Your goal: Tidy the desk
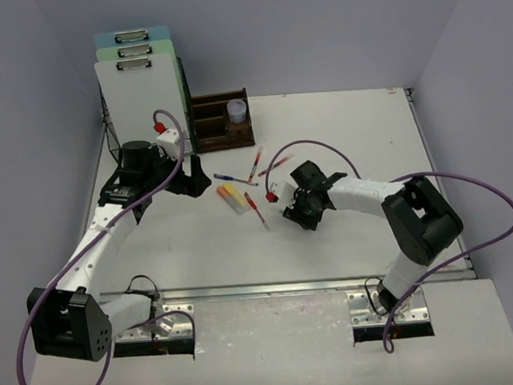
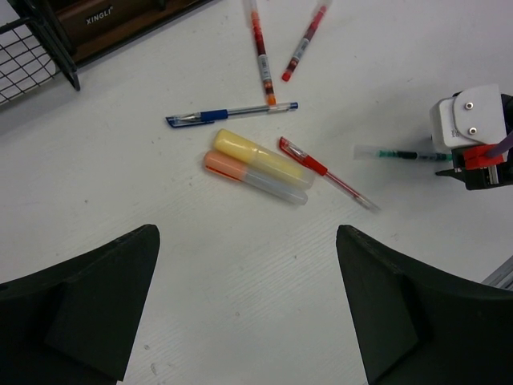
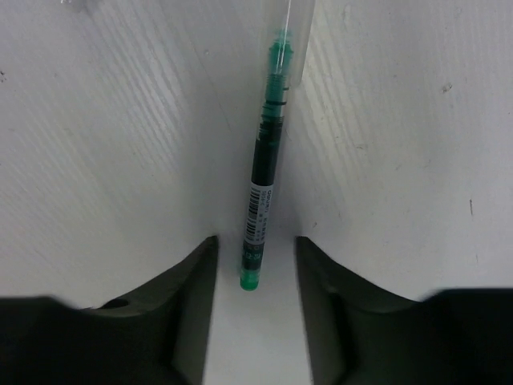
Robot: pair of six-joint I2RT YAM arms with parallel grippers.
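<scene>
Your white worktop carries blue pen, three red pens, green pen, yellow highlighter touching orange highlighter, brown organiser.

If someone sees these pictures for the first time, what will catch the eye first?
The right gripper stands out: its jaws are open on either side of a green pen lying on the desk. Mid-desk, a yellow highlighter and an orange highlighter lie side by side among loose pens.
</scene>
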